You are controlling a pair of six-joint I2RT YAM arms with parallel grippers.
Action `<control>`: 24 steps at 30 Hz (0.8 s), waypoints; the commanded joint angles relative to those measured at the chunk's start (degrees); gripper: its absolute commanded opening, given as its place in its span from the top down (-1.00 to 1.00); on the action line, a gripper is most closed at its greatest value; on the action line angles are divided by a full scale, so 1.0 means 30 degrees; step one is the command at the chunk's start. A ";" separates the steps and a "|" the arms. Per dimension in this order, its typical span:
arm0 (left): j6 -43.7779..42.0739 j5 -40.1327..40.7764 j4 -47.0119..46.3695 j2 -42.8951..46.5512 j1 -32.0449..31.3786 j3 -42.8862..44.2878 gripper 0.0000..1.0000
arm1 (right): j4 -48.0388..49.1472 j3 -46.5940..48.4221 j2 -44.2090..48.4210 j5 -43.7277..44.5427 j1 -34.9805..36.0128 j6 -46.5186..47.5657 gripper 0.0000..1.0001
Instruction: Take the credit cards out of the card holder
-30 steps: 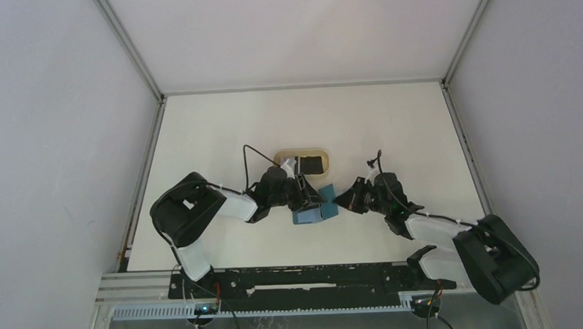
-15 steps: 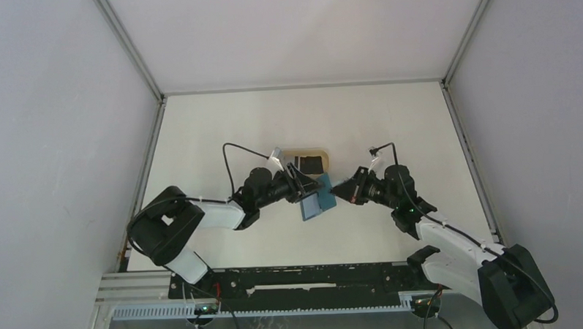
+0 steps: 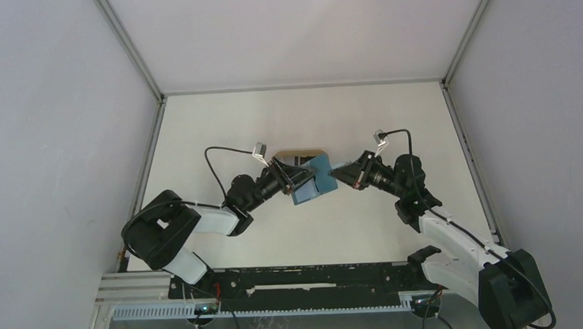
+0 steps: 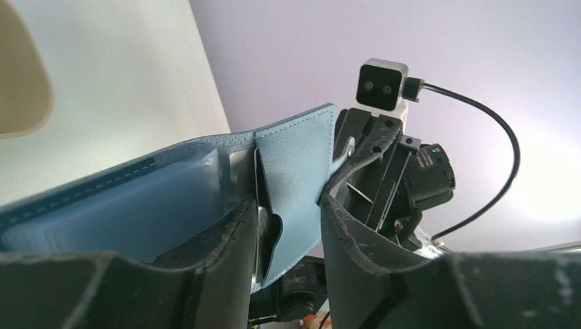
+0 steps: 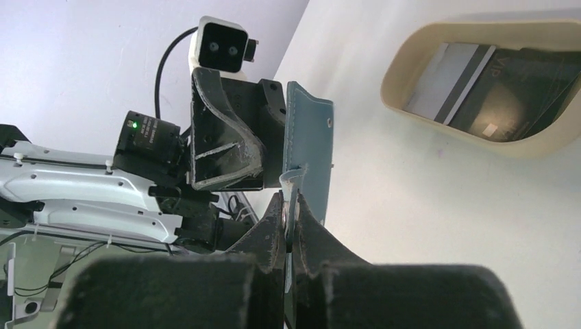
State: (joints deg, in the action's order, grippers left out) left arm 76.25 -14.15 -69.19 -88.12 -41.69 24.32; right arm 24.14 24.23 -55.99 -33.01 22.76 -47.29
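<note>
Grey walls [image 3: 53,143] boxing in the white table [image 3: 228,123]; mid-table, left gripper [image 4: 288,209] is closing around the card holder [image 3: 315,184], right gripper [image 5: 288,205] pinching its edge; credit cards [image 5: 479,75] lying in the tan tray [image 5: 397,75].

The card holder [image 4: 294,164] looked like teal leather or an imitation of it, matt and finely grained, with pale stitching along its edges. Its inner pockets [image 4: 137,205] were smooth, cloudy, translucent plastic, and its snap [image 5: 330,122] was shiny metal. The left gripper [image 4: 288,212] had fingers [image 4: 363,240] of black matt plastic, scuffed with pale scratches and rough at the edges. The right gripper [image 5: 288,205] had fingers [image 5: 257,240] of the same dull, grainy black. The tray [image 5: 392,89] was smooth tan plastic with a soft sheen. The black card [image 5: 521,89] was faintly glossy, the grey card [image 5: 438,75] matt. The table [image 3: 272,121] was white and matt.
</note>
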 commanded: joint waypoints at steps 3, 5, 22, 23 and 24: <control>0.0582 -0.1761 -0.4037 0.0068 -0.0248 -0.0513 0.30 | 0.1304 0.1062 0.0174 -0.0479 -0.0769 -0.0483 1.00; 0.0170 -0.1756 -0.4014 0.0624 -0.0225 -0.0837 0.34 | 0.1305 0.1114 0.0204 -0.0628 -0.0990 -0.0525 1.00; -0.0631 -0.2364 -0.4010 0.1284 -0.0305 -0.1162 0.58 | 0.1707 0.1270 0.0380 -0.1007 -0.1395 -0.0882 1.00; -0.0635 -0.2386 -0.4008 0.1277 -0.0336 -0.1162 0.58 | 0.1709 0.1270 0.0403 -0.1007 -0.1427 -0.0878 1.00; -0.0657 -0.2433 -0.4008 0.1276 -0.0315 -0.1162 0.59 | 0.1687 0.1270 0.0409 -0.1029 -0.1457 -0.0878 1.00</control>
State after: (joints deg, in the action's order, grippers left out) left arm 75.92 -18.57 -76.27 -86.15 -41.87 21.43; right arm 26.00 25.06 -55.92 -37.45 19.25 -49.63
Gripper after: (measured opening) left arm 0.215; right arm 0.018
